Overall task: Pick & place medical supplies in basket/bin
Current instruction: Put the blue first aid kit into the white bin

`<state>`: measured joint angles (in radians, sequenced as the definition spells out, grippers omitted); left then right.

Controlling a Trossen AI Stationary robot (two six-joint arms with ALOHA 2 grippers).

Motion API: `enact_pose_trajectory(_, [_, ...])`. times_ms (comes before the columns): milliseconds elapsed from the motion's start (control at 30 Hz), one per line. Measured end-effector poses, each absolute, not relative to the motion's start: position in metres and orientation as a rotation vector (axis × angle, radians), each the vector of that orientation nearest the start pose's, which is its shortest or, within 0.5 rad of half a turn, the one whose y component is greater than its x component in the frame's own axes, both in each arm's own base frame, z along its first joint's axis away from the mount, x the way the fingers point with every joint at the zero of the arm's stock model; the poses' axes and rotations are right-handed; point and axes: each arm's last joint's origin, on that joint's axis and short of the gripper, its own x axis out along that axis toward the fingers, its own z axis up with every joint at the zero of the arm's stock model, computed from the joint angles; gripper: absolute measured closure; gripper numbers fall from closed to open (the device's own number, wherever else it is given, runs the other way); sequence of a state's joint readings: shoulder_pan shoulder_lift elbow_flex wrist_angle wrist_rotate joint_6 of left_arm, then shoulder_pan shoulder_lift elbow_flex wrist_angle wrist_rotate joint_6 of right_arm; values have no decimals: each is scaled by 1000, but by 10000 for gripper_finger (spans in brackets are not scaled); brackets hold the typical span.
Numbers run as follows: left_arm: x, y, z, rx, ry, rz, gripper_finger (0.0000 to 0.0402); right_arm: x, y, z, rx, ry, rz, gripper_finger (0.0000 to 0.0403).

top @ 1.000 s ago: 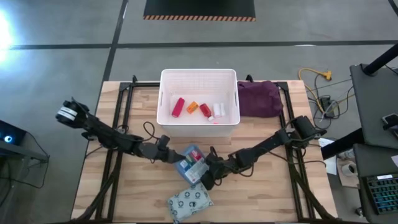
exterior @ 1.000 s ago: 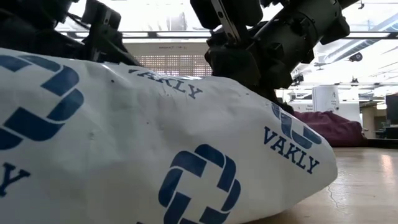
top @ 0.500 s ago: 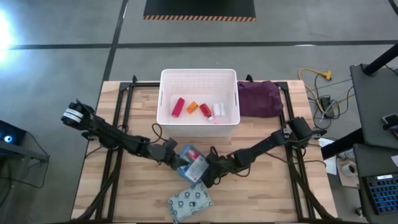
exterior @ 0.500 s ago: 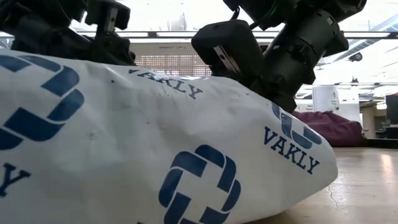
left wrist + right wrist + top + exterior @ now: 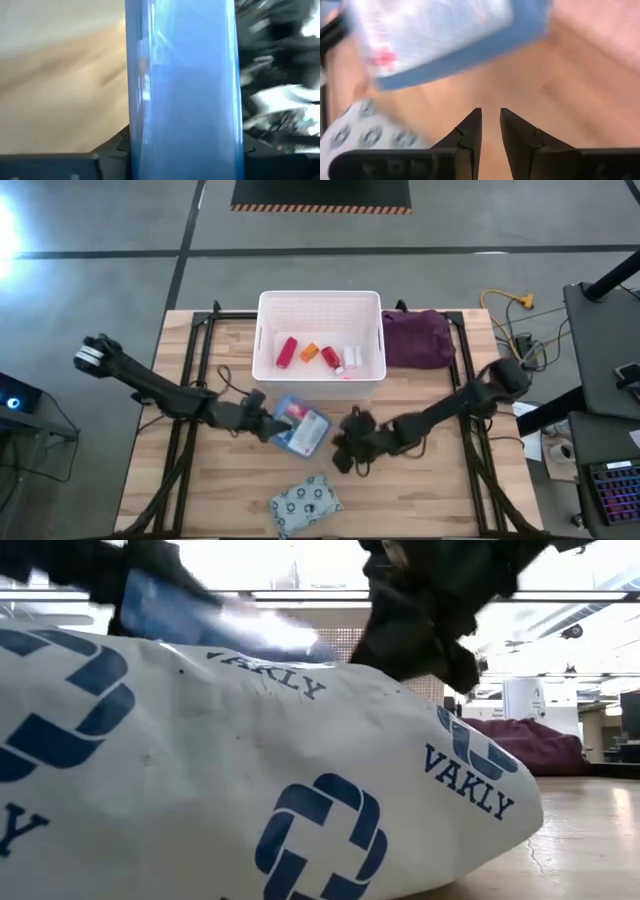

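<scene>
The blue-white first-aid box [image 5: 301, 430] sits near the table's middle, in front of the white lattice basket [image 5: 320, 298]. My left gripper [image 5: 264, 422] is shut on its left side. My right gripper [image 5: 343, 452] stands just right of the box, with a narrow gap between its fingers [image 5: 490, 114], touching nothing; the box [image 5: 435, 35] shows ahead of it. The grey patterned pouch [image 5: 305, 505] lies flat near the near edge and fills the low view [image 5: 250, 770]. Red tubes [image 5: 287, 351], an orange vial [image 5: 309, 352] and white bottles [image 5: 350, 357] lie in the basket. My left gripper pinches the first-aid box by its left edge [image 5: 182, 100] between the two fingers [image 5: 112, 150], coming level from the table's left. The box shows blurred above the pouch in the low view [image 5: 190, 620]. The pouch hides whether the box's underside is off the table.
A purple cloth bundle [image 5: 415, 338] lies right of the basket at the far right of the table. Bare wood is free on the near left and near right. Cables and a desk stand beyond the table's right edge.
My left gripper closed on the box's left side and took hold. The box then shifted a little toward the basket, turned, and rose into sight above the pouch in the low view. My right gripper rose beside the box.
</scene>
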<state>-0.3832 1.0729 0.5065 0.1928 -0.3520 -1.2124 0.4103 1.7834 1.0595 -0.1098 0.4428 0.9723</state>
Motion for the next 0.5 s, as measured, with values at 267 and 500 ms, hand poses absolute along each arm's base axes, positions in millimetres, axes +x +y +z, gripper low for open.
enact_pose_trajectory(267, [201,-69,351,-780,74,106,258,308,110,211,548,641,-419,332])
enact_pose_trajectory(500, [205,-35,424,-321,243,500,258,295,104,217,533,641,-486,334])
